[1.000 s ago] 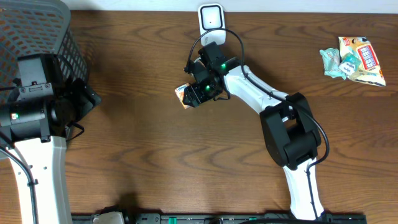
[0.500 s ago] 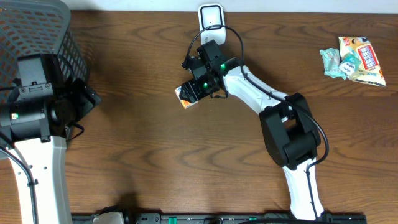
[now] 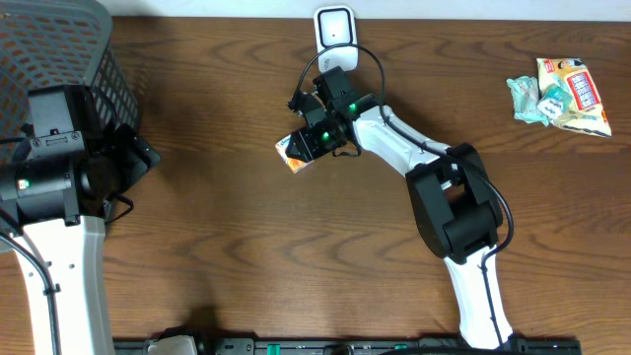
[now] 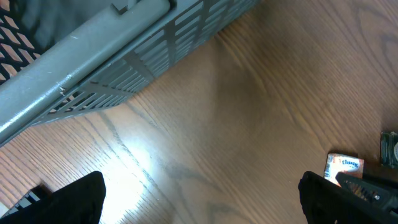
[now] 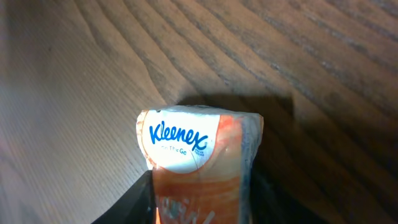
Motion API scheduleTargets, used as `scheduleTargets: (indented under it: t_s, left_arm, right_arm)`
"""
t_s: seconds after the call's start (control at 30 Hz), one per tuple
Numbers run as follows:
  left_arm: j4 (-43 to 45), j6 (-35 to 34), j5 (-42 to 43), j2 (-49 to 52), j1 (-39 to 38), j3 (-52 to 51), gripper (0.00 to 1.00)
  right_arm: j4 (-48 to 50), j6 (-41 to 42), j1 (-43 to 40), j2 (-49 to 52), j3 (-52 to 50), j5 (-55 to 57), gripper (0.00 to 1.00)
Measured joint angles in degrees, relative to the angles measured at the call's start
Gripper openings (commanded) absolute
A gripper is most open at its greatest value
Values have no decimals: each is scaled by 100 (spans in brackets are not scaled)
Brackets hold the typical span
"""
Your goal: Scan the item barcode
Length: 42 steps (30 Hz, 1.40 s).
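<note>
The item is an orange and white Kleenex tissue pack (image 3: pixel 291 151) lying on the wooden table, just below and left of the white barcode scanner (image 3: pixel 334 27) at the back edge. My right gripper (image 3: pixel 308 145) reaches over it from the right. In the right wrist view the tissue pack (image 5: pixel 199 149) fills the gap between the two black fingers, and both are still closing, so my right gripper (image 5: pixel 202 208) is not yet shut on it. My left gripper (image 4: pixel 202 199) hangs open over bare wood at the far left, with the tissue pack (image 4: pixel 342 166) small at the edge of its view.
A grey mesh basket (image 3: pixel 59 44) stands at the back left, beside my left arm; its rim (image 4: pixel 93 56) shows close in the left wrist view. Two snack packets (image 3: pixel 562 94) lie at the far right.
The right gripper's fingers have closed in on the tissue pack, which shifted slightly. The left arm has not moved.
</note>
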Motion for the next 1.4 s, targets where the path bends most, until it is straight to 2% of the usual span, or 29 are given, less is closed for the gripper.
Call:
scheduleTargets:
  t_s: [0.07,0.27,0.47,0.73,1.13,1.4]
  left_arm:
    - [0,0,0,0,0,0,98]
    - [0,0,0,0,0,0,98]
    - [0,0,0,0,0,0,97]
    - [0,0,0,0,0,0,98]
    - [0,0,0,0,0,0,98]
    - [0,0,0,0,0,0,98]
  right_arm:
    - [-31,7,-20,20,0,-70,31]
    - [-107,59,-63,61,0,-234,1]
    - [-238,68,-79,66,7,-498,1]
    - [-481,68,-286,92,-7,-1416,1]
    - [-551,-249,-1064,90,-7,-4811,1]
    - [-415,-57,-1405,90,-7,-5536,1]
